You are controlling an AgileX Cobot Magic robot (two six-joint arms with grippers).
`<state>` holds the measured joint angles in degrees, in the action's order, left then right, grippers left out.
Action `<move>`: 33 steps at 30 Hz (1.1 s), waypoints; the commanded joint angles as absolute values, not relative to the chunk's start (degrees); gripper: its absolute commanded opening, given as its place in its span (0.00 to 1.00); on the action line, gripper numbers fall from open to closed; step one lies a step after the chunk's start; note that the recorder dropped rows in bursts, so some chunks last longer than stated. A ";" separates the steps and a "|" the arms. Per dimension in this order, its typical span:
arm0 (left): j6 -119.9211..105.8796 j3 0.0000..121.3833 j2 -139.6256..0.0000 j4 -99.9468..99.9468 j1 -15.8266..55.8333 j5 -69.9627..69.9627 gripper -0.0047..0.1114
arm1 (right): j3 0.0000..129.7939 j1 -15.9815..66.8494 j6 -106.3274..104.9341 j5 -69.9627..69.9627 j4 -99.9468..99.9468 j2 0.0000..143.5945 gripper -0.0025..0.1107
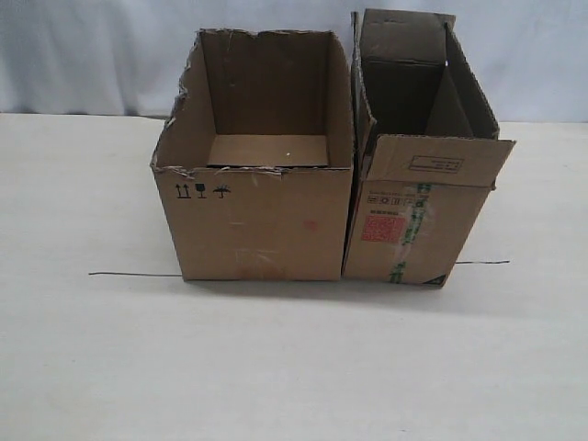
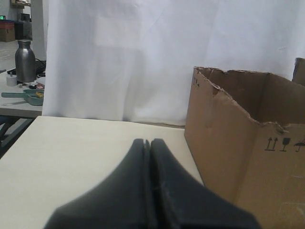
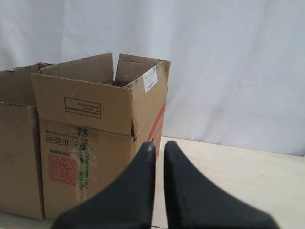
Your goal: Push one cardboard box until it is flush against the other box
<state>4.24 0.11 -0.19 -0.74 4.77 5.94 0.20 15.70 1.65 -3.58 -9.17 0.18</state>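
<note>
The cardboard box (image 1: 413,211), narrow and tall with a red square print, green-printed tape and open flaps, stands right of the other box (image 1: 253,220). That wider carton has torn rims and small black symbols. Only a thin dark seam shows between their facing sides. Neither gripper appears in the exterior view. My left gripper (image 2: 147,141) is shut and empty, over bare table beside the other box (image 2: 224,138), apart from it. My right gripper (image 3: 159,145) has its fingers nearly together with a narrow slit, holding nothing, well short of the cardboard box (image 3: 90,138).
A thin black line (image 1: 138,274) runs across the pale table (image 1: 294,367) and passes under both cartons. White curtain (image 1: 92,55) hangs behind. Off the table's left side stands a side table with a metal bottle (image 2: 25,61).
</note>
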 commanded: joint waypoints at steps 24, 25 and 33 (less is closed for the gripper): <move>4.57 0.00 0.00 -0.54 5.07 5.62 0.04 | 0.00 10.11 1.21 -4.44 -5.13 0.00 0.07; 4.57 0.00 0.00 -0.54 5.07 5.62 0.04 | 0.00 10.11 1.21 -4.44 -5.13 0.00 0.07; 4.57 0.00 0.00 -0.54 5.07 5.62 0.04 | 0.00 10.11 1.21 -4.44 -5.13 0.00 0.07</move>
<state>4.24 0.11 -0.19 -0.74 4.77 5.94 0.20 10.47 1.39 -4.25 -5.27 0.18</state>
